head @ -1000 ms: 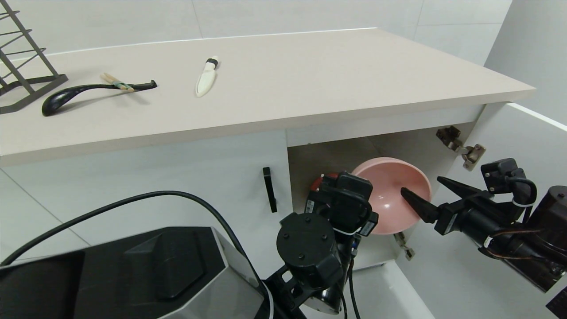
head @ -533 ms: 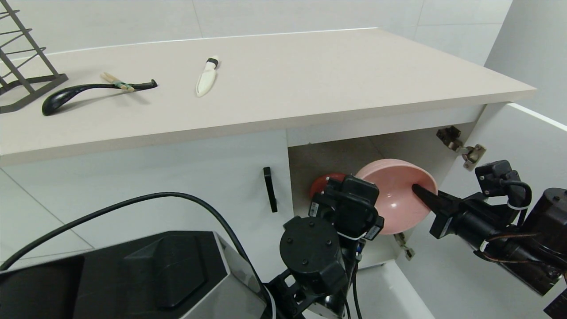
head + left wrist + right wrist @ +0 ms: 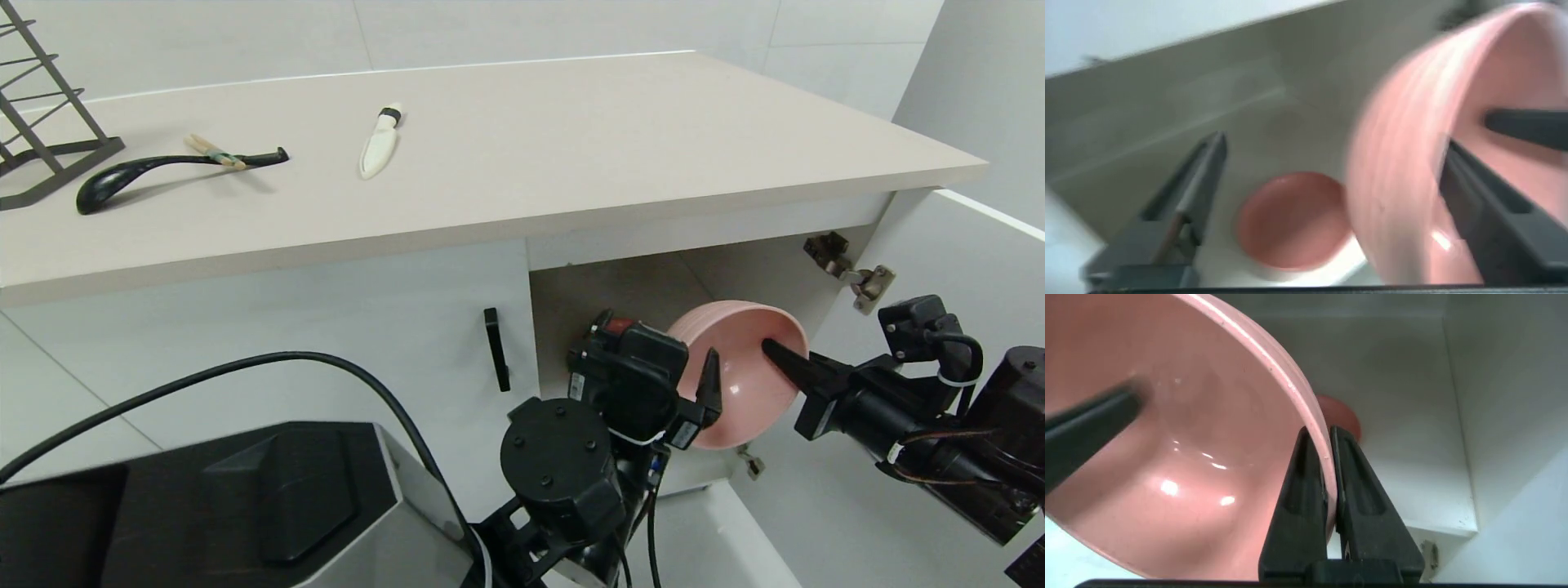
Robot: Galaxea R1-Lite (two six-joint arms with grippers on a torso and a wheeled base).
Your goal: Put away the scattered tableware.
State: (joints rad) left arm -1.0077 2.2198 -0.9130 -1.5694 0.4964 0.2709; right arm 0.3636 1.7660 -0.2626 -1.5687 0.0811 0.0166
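At the cabinet (image 3: 620,286) mouth, nearest the robot, the left gripper (image 3: 1333,147) has its fingers spread wide, with the near rim of the bowl (image 3: 743,367) between them; whether either finger touches it cannot be told. Just beside it, the right gripper (image 3: 1325,453) pinches the bowl's far rim, one finger inside and one outside the wall. The pink bowl is tilted, its opening turned toward the right arm, and it hangs in the open right half of the cabinet, below the counter (image 3: 571,139) edge and above the cabinet floor. The open door (image 3: 939,245) swings out to the right and its hinge sits close above the right arm. Deeper in, a small pink dish (image 3: 1290,220) lies flat on the cabinet floor, with bare floor around it up to the back wall. Left of the opening, the other door (image 3: 326,327) is closed. Farther off on the counter lie a white knife (image 3: 380,147), a black ladle (image 3: 163,167) with chopsticks (image 3: 214,151) across its handle, and a rack (image 3: 41,122) at the left edge.
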